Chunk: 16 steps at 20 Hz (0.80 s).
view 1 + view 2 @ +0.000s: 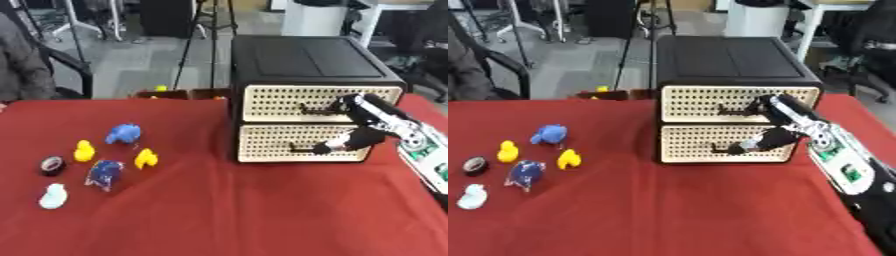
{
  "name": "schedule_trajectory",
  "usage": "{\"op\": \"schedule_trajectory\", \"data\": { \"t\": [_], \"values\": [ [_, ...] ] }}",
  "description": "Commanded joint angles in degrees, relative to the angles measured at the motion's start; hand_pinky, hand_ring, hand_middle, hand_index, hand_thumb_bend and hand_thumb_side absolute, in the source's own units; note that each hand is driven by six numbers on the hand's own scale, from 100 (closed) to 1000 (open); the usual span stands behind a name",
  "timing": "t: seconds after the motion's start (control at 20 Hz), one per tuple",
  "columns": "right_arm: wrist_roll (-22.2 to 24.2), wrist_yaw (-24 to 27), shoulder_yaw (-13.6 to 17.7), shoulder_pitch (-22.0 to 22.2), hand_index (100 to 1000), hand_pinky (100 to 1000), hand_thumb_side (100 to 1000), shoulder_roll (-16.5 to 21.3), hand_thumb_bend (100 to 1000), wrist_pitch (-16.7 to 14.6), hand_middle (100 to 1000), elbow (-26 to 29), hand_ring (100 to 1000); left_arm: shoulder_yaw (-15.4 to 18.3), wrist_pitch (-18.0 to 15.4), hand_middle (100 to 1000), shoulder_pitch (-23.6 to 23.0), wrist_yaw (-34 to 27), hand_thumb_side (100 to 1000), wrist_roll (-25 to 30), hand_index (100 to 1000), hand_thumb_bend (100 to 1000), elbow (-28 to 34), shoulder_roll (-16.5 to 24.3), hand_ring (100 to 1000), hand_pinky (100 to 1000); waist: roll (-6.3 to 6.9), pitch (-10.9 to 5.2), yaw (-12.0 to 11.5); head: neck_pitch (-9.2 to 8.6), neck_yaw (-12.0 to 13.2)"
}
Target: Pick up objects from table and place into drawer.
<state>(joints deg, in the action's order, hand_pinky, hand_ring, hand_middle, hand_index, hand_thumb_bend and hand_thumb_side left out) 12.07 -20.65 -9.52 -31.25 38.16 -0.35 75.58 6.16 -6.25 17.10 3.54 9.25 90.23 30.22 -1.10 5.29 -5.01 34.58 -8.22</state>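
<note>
At the drawer unit (315,100), my right hand (346,140) reaches its upper drawer (302,143).
Fingers sit open at the handle (302,148); toys (109,150) lie well left of it.

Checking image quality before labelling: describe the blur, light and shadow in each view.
Left eye view: soft throughout, toys blurred, right hand smeared at the upper drawer; light even, faint shadows. Right eye view: equally soft, no glare on the cloth.

A lab or office — tripod legs (197,45), office chairs (877,55), grey floor (140,62)
</note>
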Motion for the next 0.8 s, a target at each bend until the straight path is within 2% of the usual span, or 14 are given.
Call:
{"op": "schedule_trajectory", "data": {
  "t": [0.05,0.35,0.8],
  "values": [
    [0.29,-0.76,0.39,-0.92,663,100,466,1.62,1000,-0.05,116,0.38,100,0.47,-0.08,634,0.54,-0.22,952,0.16,786,232,1.06,1.15,660,696,0.17,-0.65,-0.03,-0.26,-0.16],
    [-0.24,-1.69,0.37,0.30,616,100,496,2.22,1000,-1.00,111,4.20,100,0.61,-0.05,634,0.35,-0.18,955,0.09,787,229,1.00,1.15,659,697,0.13,-0.62,0.18,-0.26,0.08],
    [-0.77,-2.40,0.72,3.37,599,100,544,3.08,1000,-0.98,107,11.97,100,0.71,-0.03,634,0.18,-0.10,958,0.07,787,227,1.00,1.30,659,698,-0.09,-0.61,0.73,-0.19,0.24]
  ]
}}
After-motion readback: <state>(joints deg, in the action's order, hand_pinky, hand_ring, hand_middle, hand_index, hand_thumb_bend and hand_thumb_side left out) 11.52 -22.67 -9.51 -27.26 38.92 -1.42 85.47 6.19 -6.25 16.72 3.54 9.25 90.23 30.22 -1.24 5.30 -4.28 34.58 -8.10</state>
